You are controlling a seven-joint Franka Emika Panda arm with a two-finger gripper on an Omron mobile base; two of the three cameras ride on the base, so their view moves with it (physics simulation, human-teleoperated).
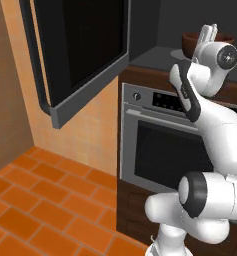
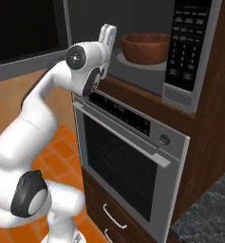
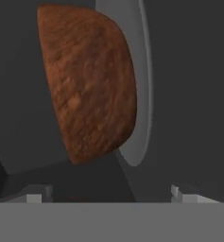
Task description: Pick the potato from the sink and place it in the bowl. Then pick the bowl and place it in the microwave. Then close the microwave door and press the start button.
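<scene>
The arm is reaching up from the base, past the oven [image 2: 133, 152], and the gripper [image 2: 107, 35] is hovering at the mouth of the microwave [image 2: 180, 52], fingers apart and holding nothing, as the two fingertips [image 3: 38, 194] spread wide at the bottom of the hand view are showing. Just beyond it, the bowl [image 2: 145, 47] is sitting on the glass turntable [image 2: 125, 60] inside the cavity, which suggests the placing step is finished and the hand is free for the next one. The potato cannot be made out from these angles; it is presumably lying inside the bowl. Farthest to the left, the microwave door [image 1: 80, 55] is standing wide open, waiting to be swung shut.
</scene>
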